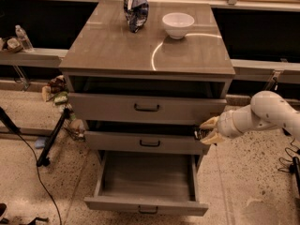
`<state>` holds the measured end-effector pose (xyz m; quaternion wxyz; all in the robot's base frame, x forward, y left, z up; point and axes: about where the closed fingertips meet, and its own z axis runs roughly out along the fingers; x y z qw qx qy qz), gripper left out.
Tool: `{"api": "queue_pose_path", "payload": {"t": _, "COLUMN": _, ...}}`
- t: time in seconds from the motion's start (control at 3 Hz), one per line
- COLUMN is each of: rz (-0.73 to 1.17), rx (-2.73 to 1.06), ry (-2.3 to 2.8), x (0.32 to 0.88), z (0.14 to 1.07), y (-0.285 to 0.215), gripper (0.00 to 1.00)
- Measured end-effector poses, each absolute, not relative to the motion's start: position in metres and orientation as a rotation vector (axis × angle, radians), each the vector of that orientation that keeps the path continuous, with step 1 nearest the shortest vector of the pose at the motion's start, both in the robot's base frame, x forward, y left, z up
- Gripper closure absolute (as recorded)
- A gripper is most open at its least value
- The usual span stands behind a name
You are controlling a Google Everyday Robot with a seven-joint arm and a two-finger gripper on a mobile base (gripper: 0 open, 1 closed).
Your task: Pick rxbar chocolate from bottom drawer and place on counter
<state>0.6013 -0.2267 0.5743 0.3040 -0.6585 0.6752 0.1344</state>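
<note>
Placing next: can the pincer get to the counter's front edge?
Likely yes: the pincer, holding the rxbar chocolate right of the drawers, has free space above; the counter front is bare.

three drawers, one bowl, one bag, two jaws (by middle drawer)

**Bar mostly hidden in the grip**

Beside the right end of the middle drawer, the gripper clamps the rxbar chocolate. Only a dark sliver shows, its print unreadable. The arm runs off the right edge. The rear of the bottom drawer lies hidden under the middle drawer.
</note>
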Motion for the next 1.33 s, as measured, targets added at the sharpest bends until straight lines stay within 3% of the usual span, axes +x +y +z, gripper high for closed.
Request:
{"api": "queue_pose_path", "payload": {"t": 0.67, "rz": 0.355, "rx": -1.739, "ry": 1.791, "x": 0.593, "z": 0.588, "y": -0.229, "gripper": 1.00}}
{"api": "queue_pose_path", "payload": {"t": 1.33, "rz": 0.310, "rx": -1.754, "ry": 1.804, "x": 0.567, "z": 0.677, "y": -0.237, "gripper": 1.00}}
